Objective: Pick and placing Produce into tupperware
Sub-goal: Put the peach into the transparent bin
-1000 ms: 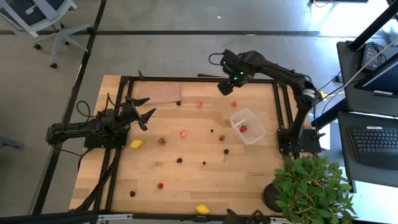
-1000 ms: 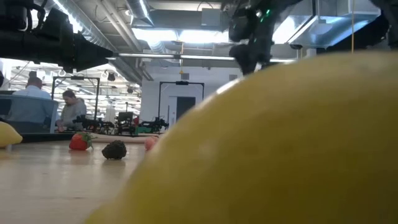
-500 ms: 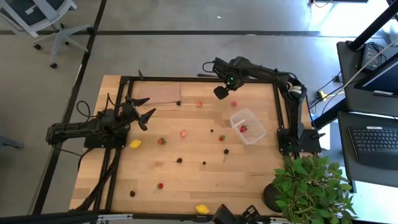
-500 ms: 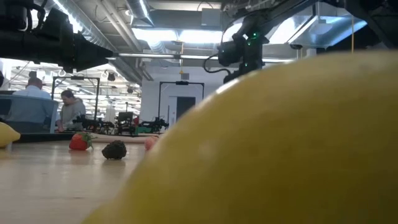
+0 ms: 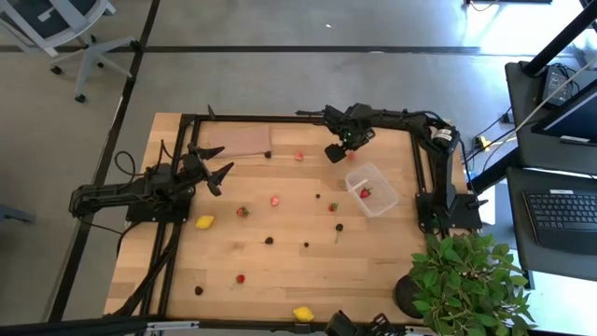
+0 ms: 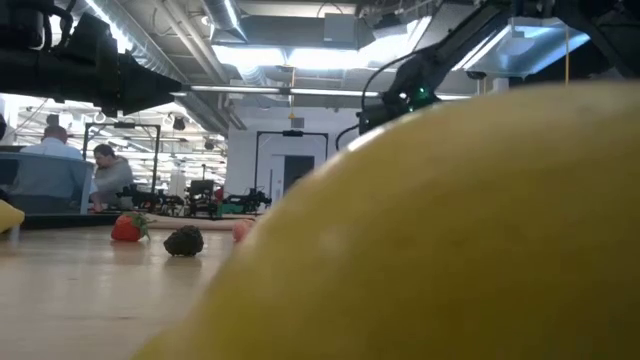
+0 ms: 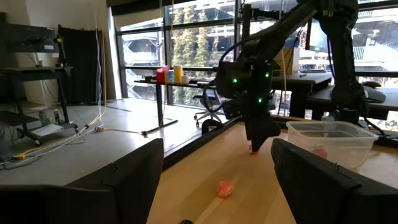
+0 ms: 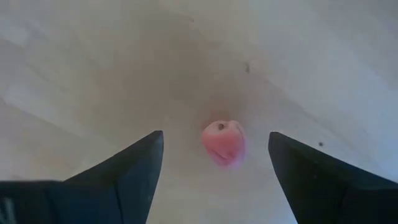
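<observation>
My right gripper (image 8: 216, 137) points down, open, close above the table's far right part (image 5: 338, 152). A pink strawberry-like piece (image 8: 224, 142) lies on the wood between its two fingers, touching neither. The left wrist view shows that piece (image 7: 253, 149) just under the fingertips. The clear tupperware (image 5: 359, 174) stands just nearer, with one red piece (image 5: 366, 193) in it. More produce lies scattered: strawberries (image 5: 275, 200), dark berries (image 5: 269, 240), two lemons (image 5: 203, 220). My left gripper (image 5: 222, 173) waits open at the table's left.
A flat brown sheet (image 5: 235, 140) lies at the far left of the table. A potted plant (image 5: 466, 280) stands off the near right corner. In the low view a lemon (image 6: 450, 230) close to the camera hides most of the table. People sit in the room behind.
My right gripper has come down toward the pink piece on the table's far right, tipping to point straight down, its fingers still apart. The left lemon has shifted a little nearer; the other produce and the tupperware have stayed in place.
</observation>
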Controlling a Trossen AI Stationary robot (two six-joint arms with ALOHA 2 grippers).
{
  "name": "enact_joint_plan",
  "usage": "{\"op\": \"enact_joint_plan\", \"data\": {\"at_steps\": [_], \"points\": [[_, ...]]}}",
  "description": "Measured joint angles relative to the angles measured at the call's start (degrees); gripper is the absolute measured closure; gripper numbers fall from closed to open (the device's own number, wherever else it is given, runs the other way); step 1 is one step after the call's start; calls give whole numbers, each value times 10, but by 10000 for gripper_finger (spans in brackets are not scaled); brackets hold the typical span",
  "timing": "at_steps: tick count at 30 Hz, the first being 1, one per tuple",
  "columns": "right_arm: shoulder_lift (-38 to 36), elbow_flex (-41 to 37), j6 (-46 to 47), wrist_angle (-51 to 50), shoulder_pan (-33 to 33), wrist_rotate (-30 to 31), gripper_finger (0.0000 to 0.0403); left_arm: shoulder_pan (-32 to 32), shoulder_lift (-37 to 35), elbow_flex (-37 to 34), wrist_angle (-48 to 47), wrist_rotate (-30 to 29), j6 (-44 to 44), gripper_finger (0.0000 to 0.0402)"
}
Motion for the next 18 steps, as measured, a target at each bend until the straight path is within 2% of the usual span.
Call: {"op": "enact_joint_plan", "data": {"at_steps": [11, 14, 18], "points": [[-3, -63, 11, 51, 0, -1, 113, 0, 0, 0, 0, 0, 0, 111], [-4, -68, 11, 56, 0, -3, 127, 0, 0, 0, 0, 0, 0, 111], [-3, -66, 10, 57, 0, -5, 165, 0, 0, 0, 0, 0, 0, 111]]}}
